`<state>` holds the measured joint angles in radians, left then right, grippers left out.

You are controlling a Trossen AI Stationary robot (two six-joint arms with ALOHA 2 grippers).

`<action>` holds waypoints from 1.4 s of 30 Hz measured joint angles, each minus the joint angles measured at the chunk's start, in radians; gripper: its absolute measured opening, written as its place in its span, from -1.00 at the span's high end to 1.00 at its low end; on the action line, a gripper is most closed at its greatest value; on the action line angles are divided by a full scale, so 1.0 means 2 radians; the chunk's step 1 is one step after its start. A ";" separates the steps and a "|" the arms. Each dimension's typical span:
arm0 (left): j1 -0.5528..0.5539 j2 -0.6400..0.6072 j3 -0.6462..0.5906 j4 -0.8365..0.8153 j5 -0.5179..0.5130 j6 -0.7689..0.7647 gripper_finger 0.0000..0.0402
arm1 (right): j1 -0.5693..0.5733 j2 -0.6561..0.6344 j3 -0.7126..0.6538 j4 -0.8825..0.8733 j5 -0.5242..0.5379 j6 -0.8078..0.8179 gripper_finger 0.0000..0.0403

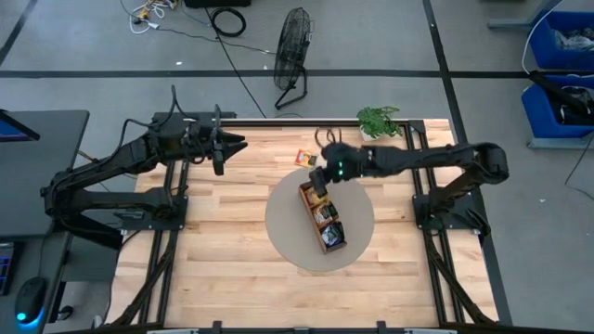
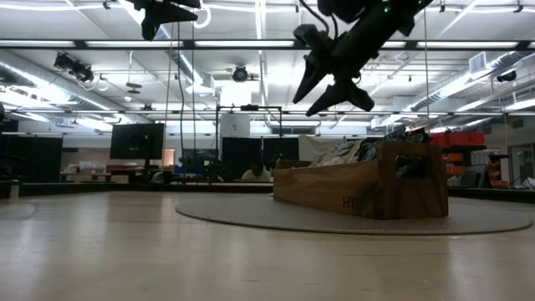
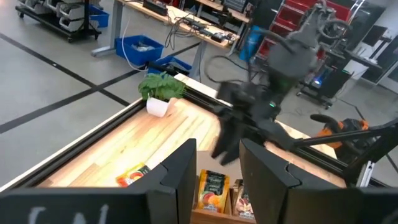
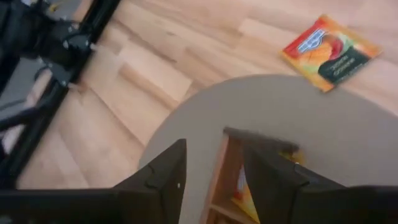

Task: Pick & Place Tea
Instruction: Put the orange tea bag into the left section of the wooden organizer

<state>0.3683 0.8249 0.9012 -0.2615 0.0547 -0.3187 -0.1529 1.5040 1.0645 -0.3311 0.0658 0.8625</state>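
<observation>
Lighting and picture quality: even indoor light, mixed sharpness.
Ceiling strip lights (image 2: pixel 75 43) glare in the low view, silhouetting the arms; table (image 1: pixel 223 269) evenly bright from above, soft shadows. Left wrist view: right arm (image 3: pixel 261 112) motion-blurred. Right wrist view soft throughout; near fingers (image 4: pixel 163 171) defocused.

Both arms matte black throughout: slim tubular links joined by bulkier cylindrical joint housings.

Left arm (image 1: pixel 111 172): black cables loop in arcs above the wrist section; end effector (image 1: pixel 219 160) ends in two flat, tapered dark fingers (image 3: pixel 180 171) with squared edges.

Right arm (image 1: pixel 436 160): same build, small green indicator light glowing on the wrist housing near its end effector (image 1: pixel 320 190). Cable loop visible above the wrist. Fingers (image 4: pixel 165 171) dark, wedge-shaped, smooth-faced.

Each arm base mounts on a black frame of rails at the bench side.
</observation>
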 joint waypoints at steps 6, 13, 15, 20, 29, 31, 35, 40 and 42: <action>0.000 0.000 0.000 -0.001 0.000 -0.003 0.37 | -0.079 0.000 0.000 -0.004 -0.056 -0.032 0.15; 0.000 0.000 0.000 -0.001 -0.013 -0.009 0.37 | -0.148 0.015 0.001 0.001 -0.114 -0.120 0.05; 0.000 0.002 0.000 -0.003 -0.020 -0.018 0.37 | -0.158 0.016 0.000 -0.009 -0.139 -0.130 0.00; 0.020 0.044 0.000 -0.015 -0.024 -0.046 0.37 | -0.169 0.007 0.000 -0.003 -0.156 -0.139 -0.02; 0.088 0.188 0.000 0.022 0.116 -0.114 0.37 | -0.131 -0.042 0.000 0.008 -0.146 -0.095 0.07; 0.102 0.220 0.000 0.051 0.132 -0.128 0.36 | -0.119 -0.059 0.000 0.003 -0.134 -0.082 0.06; 0.135 0.281 0.000 0.122 0.185 -0.152 0.21 | -0.090 -0.105 0.000 -0.015 -0.083 -0.068 0.06; 0.163 0.362 0.022 0.169 0.220 -0.158 -0.11 | -0.068 -0.153 0.000 -0.056 -0.037 -0.050 0.06; 0.169 0.397 0.043 0.168 0.224 -0.158 -0.20 | -0.062 -0.167 0.000 -0.076 -0.028 -0.044 0.06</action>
<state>0.7057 1.6199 0.9882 0.0736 0.5025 -0.6354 -0.2772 1.1703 1.0649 -0.4834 0.0106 0.7750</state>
